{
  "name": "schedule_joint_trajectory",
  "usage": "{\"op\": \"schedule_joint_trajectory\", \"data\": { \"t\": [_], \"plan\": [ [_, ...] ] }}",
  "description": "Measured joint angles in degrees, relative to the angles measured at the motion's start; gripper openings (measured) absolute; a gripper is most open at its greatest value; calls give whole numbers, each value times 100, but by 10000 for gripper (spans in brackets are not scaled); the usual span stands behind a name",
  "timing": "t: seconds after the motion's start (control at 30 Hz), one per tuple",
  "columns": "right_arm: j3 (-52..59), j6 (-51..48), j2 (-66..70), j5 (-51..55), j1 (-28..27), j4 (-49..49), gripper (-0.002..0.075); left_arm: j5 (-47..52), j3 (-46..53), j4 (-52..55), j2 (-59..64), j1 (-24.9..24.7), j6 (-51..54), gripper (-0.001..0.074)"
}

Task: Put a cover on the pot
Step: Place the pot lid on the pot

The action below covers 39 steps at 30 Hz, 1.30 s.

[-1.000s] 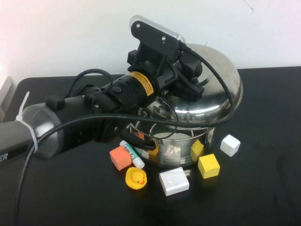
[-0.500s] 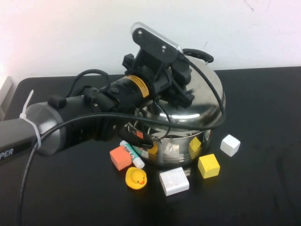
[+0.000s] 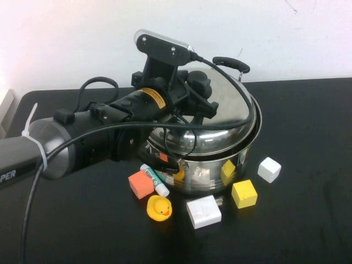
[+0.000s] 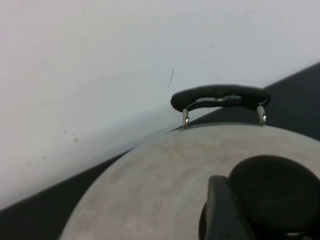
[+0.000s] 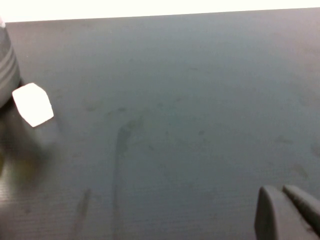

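At frame centre, the left end effector [image 3: 202, 104] grips the lid [image 3: 223, 118] by its knob, resting it on the pot [image 3: 212, 170]. The right end effector [image 5: 290, 215], fingers pressed together, hovers over the bench [image 5: 190, 100].

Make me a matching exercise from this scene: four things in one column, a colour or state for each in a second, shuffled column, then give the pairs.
1. lid
2. rubber duck
3. left gripper
4. right gripper

A. yellow
B. shut on the lid's knob
C. sitting on the pot
D. shut, above bare table

Pairs: 1-C, 2-A, 3-B, 4-D
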Motion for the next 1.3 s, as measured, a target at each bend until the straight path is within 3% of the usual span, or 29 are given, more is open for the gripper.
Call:
{"op": "schedule_joint_trajectory", "data": {
  "t": [0.6, 1.3],
  "plan": [
    [0, 0, 0, 0, 0, 0, -2, -338, -90, 561, 273, 0, 39, 334],
    [0, 0, 0, 0, 0, 0, -2, 85, -103, 659, 196, -219, -483, 334]
  ]
}}
